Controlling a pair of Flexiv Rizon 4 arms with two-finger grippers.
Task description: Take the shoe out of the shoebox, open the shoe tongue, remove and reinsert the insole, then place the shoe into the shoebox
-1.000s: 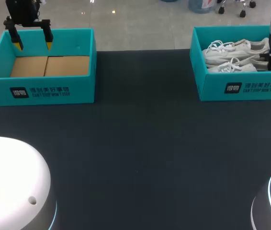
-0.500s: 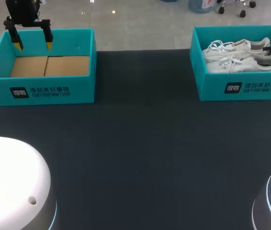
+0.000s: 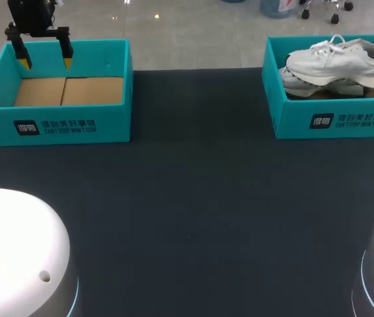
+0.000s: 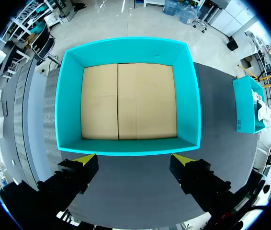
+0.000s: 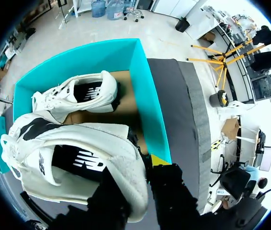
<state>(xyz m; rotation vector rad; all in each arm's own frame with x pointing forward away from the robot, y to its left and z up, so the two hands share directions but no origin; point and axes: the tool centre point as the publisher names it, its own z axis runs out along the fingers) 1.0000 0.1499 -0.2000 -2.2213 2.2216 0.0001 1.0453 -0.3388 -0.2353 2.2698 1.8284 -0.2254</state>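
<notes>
Head view: right shoebox [image 3: 332, 122] holds a shoe [image 3: 304, 84], second shoe [image 3: 342, 63] hanging above.

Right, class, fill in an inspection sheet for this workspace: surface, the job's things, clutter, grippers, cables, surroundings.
Surface: dark grey table mat.
Job's things: white lace-up sneaker held above right teal cardboard shoebox; second white sneaker lying inside it; left teal cardboard shoebox holding no shoe.
Clutter: nothing seen.
Grippers: left gripper open above the left shoebox; right gripper, fingers shut on the held sneaker's heel.
Cables: white corrugated hose by the left arm, black cables at the grippers.
Surroundings: shiny tiled floor with office-chair legs and water jugs beyond the table.
</notes>
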